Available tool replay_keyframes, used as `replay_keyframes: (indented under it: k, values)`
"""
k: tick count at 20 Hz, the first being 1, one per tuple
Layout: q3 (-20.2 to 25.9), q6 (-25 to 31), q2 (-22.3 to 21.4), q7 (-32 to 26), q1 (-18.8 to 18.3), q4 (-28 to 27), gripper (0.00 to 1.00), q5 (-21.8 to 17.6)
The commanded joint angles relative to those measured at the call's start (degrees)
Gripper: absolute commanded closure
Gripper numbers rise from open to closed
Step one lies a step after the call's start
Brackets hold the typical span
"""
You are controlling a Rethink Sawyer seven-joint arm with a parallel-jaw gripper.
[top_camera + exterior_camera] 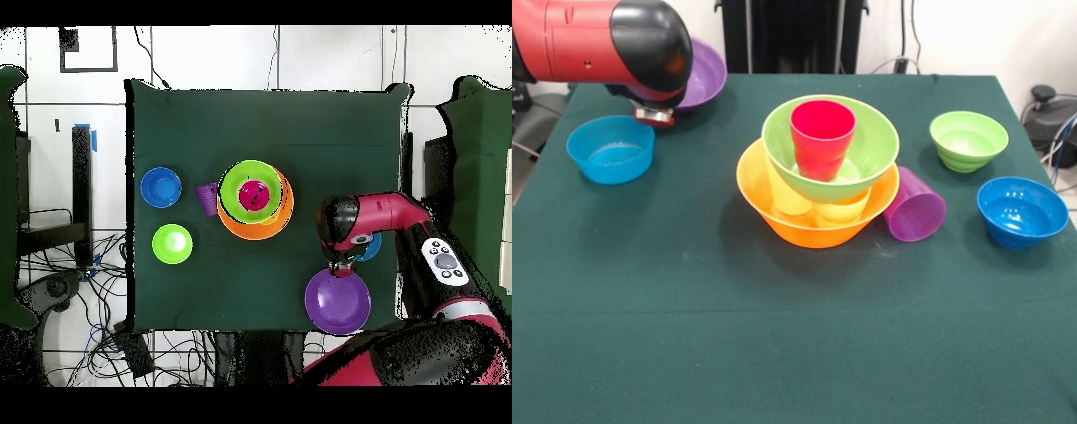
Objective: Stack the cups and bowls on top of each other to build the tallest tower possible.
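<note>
The tower stands mid-table. Its base is the large orange bowl (pixel 817 228). Two yellow cups (pixel 840 210) sit in that bowl. The large lime green bowl (pixel 869 152) rests on them and holds the upright red-pink cup (pixel 823 137). The tower also shows in the overhead view (pixel 256 198). The purple cup (pixel 915 206) lies on its side against the orange bowl. My gripper (pixel 653 115) hangs under the red and black arm, between a small blue bowl (pixel 611 148) and the large purple bowl (pixel 704 75). It is apart from the tower. Its tip shows just below the arm.
A small lime green bowl (pixel 968 140) and a second small blue bowl (pixel 1021 210) stand to the right of the tower. In the overhead view the arm (pixel 375 215) covers most of the blue bowl beside the purple bowl (pixel 338 302). Cables lie beyond the table's edges.
</note>
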Motion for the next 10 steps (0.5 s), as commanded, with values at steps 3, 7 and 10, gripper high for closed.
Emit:
replay_keyframes:
  k: [3,7,10]
  values:
    - [-0.57,-6.42,0.53,-2.37,2.88,2.62,1.00,-3.72]
    - [-0.92,-6.43,0.55,-2.47,3.13,2.47,1.00,-3.46]
    - [-0.43,-6.42,0.88,-2.97,2.40,2.41,1.00,-2.07]
